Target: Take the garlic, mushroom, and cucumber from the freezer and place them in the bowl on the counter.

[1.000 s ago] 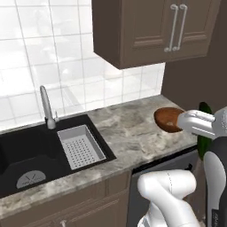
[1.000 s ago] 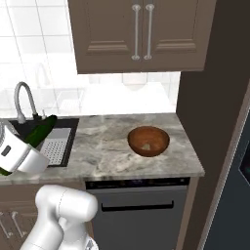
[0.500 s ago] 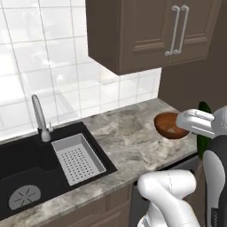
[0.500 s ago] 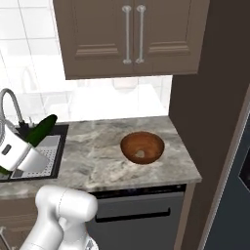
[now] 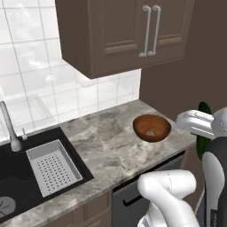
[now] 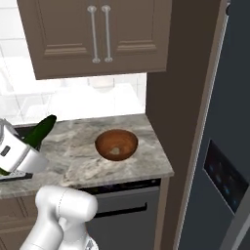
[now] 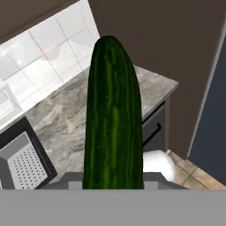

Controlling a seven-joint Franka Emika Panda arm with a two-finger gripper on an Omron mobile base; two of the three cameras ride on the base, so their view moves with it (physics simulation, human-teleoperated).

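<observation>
- While the gripper [image 7: 113,187] pinches its middle, the cucumber [image 7: 114,114] stands dark green, glossy, faintly striped, above the counter [image 5: 106,146].
- Compared with a second ago, both base views have shifted, bringing the bowl [image 6: 116,144] nearer centre and, in the right one, more of the freezer [image 6: 219,146] into sight.
- Unlike the hand view, the base views show a small pale lump inside the bowl.

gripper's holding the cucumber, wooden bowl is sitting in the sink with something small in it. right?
Not quite. The bowl sits on the stone counter, not in the sink; the left base view shows it well to the sink's right. The rest holds: the gripper holds the cucumber, and something small and pale lies in the bowl.
</observation>
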